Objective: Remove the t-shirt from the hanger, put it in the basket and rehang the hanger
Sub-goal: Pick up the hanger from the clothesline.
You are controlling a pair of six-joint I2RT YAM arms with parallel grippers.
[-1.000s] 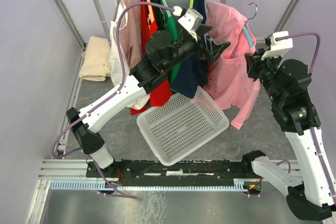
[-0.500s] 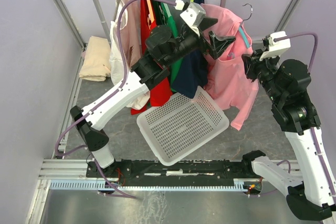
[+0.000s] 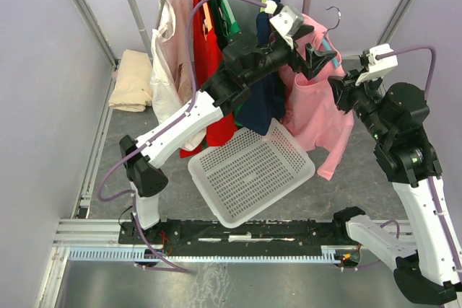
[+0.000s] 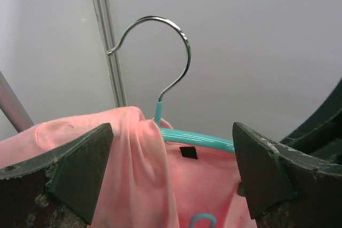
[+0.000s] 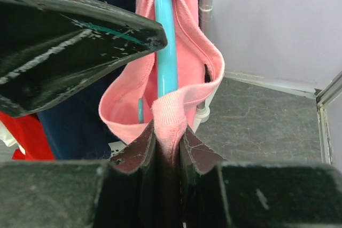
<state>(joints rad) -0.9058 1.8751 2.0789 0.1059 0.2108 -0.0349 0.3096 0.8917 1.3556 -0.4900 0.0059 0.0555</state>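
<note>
- Pink t-shirt (image 3: 317, 113): ribbed edge clenched in right gripper (image 5: 166, 142), just beside teal hanger (image 4: 197, 140).
- Left gripper (image 4: 172, 150): spread wide, newly moved across to the hanger's neck; we judge seizing the hanger comes next.

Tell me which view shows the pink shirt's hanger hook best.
The left wrist view: the metal hook shows whole against the wall. Top external shows it tiny; right wrist shows only the teal hanger arm.

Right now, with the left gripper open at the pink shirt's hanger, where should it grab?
Probably the short stem of the teal hanger, under the metal hook, coming straight ahead with the left gripper: it stands upright, bare above the pink t-shirt, between the open jaws.
</note>
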